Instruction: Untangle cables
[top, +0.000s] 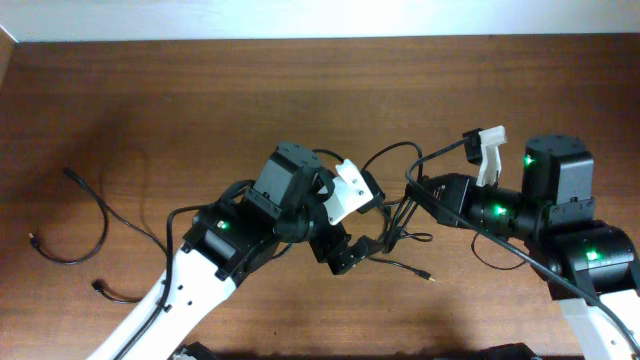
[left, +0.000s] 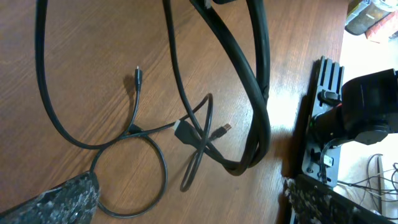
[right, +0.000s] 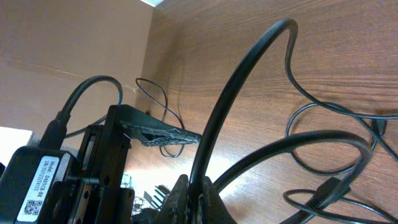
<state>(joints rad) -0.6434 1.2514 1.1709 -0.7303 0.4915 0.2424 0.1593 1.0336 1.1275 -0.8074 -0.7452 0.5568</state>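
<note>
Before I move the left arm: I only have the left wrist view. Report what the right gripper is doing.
Observer: The right gripper is shut on a black cable.
Operator: Tell me where that cable runs from there.
Observer: It arches up from the jaws, clear of the table, then drops back onto the wood farther out.
Operator: Say whether any cable lies outside my frame.
Observer: Yes. A loose cable lies by itself towards the table's left side, apart from both arms.
</note>
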